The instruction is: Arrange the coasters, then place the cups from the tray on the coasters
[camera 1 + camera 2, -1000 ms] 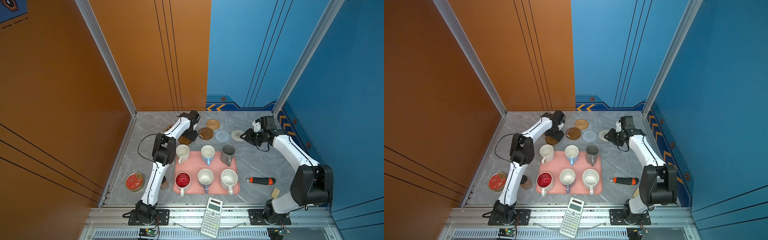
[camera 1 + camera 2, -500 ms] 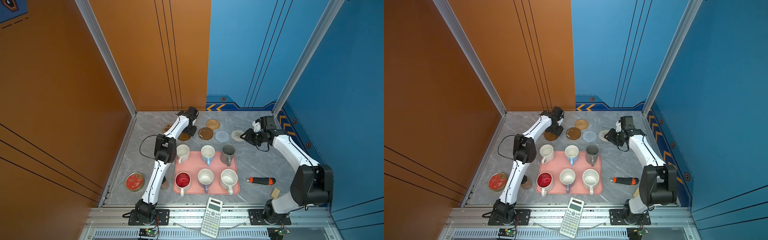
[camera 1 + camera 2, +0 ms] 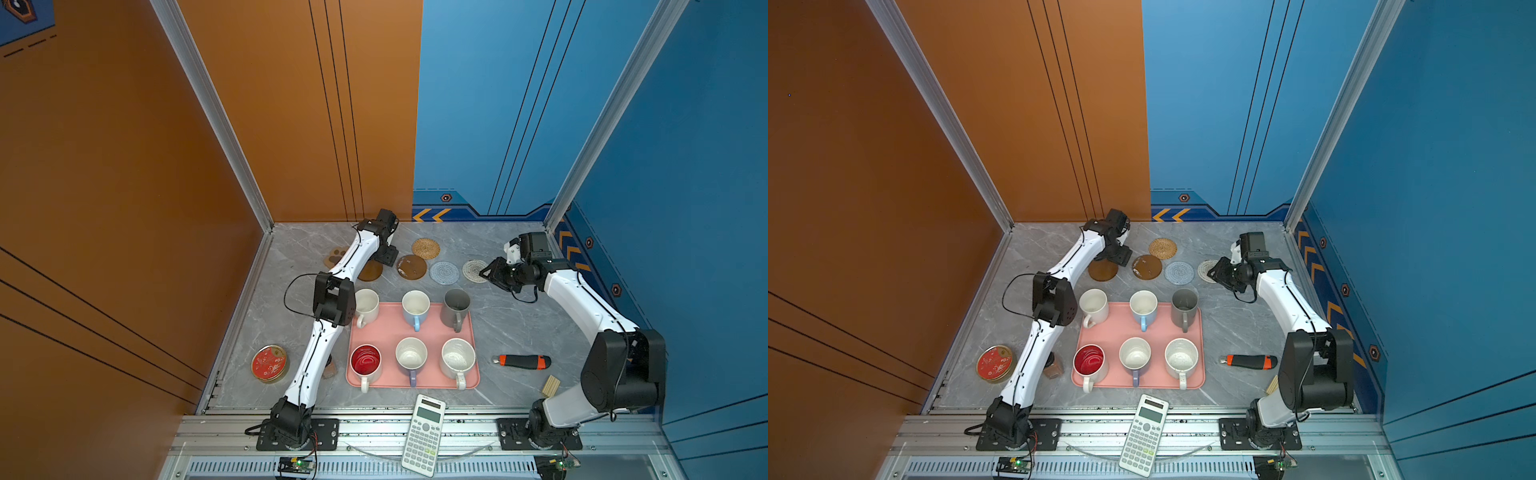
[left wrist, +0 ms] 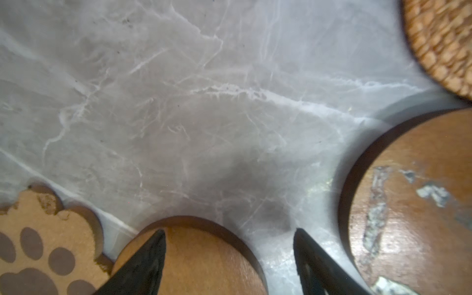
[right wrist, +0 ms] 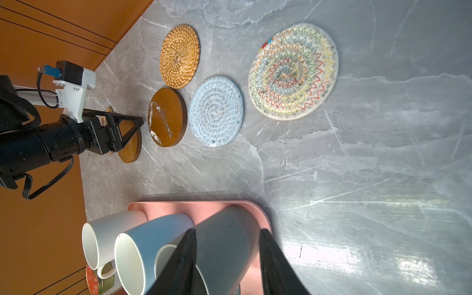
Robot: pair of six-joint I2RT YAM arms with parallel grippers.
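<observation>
Pink tray (image 3: 390, 332) sits mid-table nr the front, w/ six mugs on it in 2 rows of 3, all upright, mouths up, handles toward the front. Back row: white mug (image 3: 366, 302) at the left corner, light blue mug (image 3: 415, 305) in the middle, grey mug (image 3: 456, 304) on the right. Front row: red-lined mug (image 3: 365, 360), lavender-handled mug (image 3: 410, 354), speckled mug (image 3: 458, 356). Insides look bare, far as I can see.

The coasters lie flat on the table beyond the tray, and no mug is on any of them yet. From the left:
- paw coaster (image 3: 334, 255), partly behind the left arm
- plain brown disc (image 3: 371, 272)
- scuffed brown disc (image 3: 411, 267)
- grey-blue coaster (image 3: 444, 272)
- whitish coaster (image 3: 473, 270)

Rattan coaster (image 3: 426, 248) lies just behind the scuffed disc.

Left gripper (image 4: 228, 231) is low over the plain brown disc, jaws wide apart, holding nothing. In the left wrist view one finger is over the disc and the other over bare table b/w the 2 brown discs. Can't tell if it touches. Right gripper (image 5: 227, 231) hangs just beside the whitish coaster, on its right, jaws partway apart w/ nothing b/w them.

Other bits:
- red tin (image 3: 269, 363), lid on, front left
- brown jar (image 3: 1052, 368), half hidden behind the left arm
- calculator (image 3: 424, 434) on the front rail
- black-and-orange tool (image 3: 521, 361) and a small wood block (image 3: 550, 385), right of the tray
</observation>
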